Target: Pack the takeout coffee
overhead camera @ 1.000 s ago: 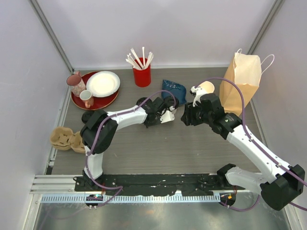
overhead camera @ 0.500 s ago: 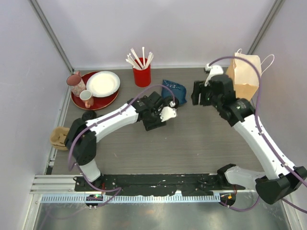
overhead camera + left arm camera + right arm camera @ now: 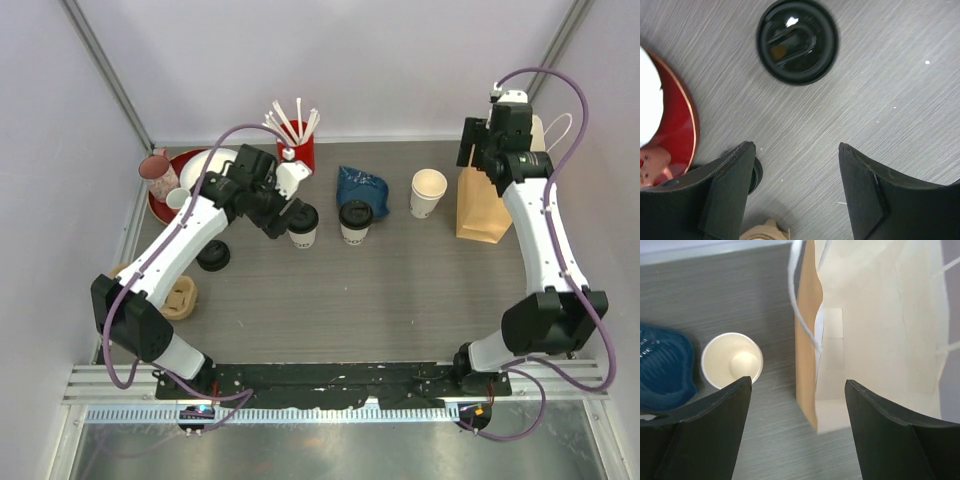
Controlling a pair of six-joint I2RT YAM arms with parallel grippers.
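Once shut, left fingers (image 3: pixel 727 185) now apart

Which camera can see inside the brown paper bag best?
The right wrist view: it looks straight down into the open paper bag. The top view shows only its outer side. The left wrist view misses it.

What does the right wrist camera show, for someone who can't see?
The right gripper, jaws open and empty, hangs above the open paper bag, looking down into it. A lidless cream cup stands left of the bag on the grey table, beside a blue pouch.
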